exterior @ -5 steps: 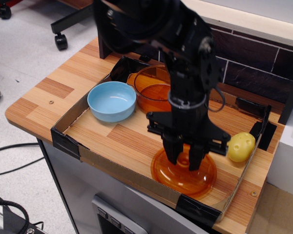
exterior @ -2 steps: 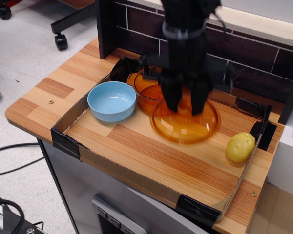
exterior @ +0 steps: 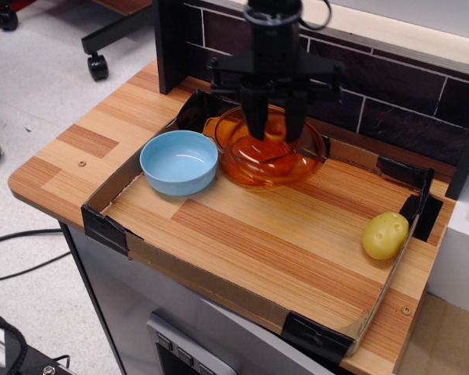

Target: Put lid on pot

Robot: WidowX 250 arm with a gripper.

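Observation:
The translucent orange pot (exterior: 236,166) stands at the back of the cardboard tray, right of the blue bowl. The translucent orange lid (exterior: 297,156) hangs over the pot, roughly centred on it; I cannot tell whether it touches the rim. My black gripper (exterior: 274,134) points straight down, its fingers (exterior: 255,119) shut on the lid's centre knob, which shows between them. The pot's far rim is hidden behind the gripper.
A light blue bowl (exterior: 179,162) sits left of the pot. A yellow potato-like toy (exterior: 385,235) lies at the tray's right side. Low cardboard walls (exterior: 219,283) with black tape corners ring the wooden surface. A dark brick wall (exterior: 391,94) rises behind.
The gripper took the lid from the tray's front, lifted it, and carried it back and left. It now holds the lid over the pot.

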